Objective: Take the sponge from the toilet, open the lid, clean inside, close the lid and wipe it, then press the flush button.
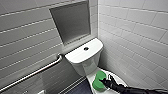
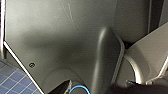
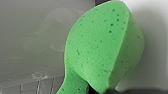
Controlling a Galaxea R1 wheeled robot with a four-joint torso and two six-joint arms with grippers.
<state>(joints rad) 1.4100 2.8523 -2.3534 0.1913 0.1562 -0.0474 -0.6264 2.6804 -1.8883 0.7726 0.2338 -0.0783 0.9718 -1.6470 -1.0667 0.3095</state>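
The white toilet shows in the head view with its tank against the wall and the dark round flush button at the middle of the tank top. In front of the tank lies the white lid, down flat. My right gripper reaches in from the lower right and is shut on the bright green sponge, which sits bent on the lid near the tank. The right wrist view shows the sponge large, folded by the squeeze. In the left wrist view nothing is held.
A steel grab bar slants along the left wall. A grey recessed panel is set above the tank. The white tiled wall stands close on the right. Dark blue floor tiles lie left of the bowl.
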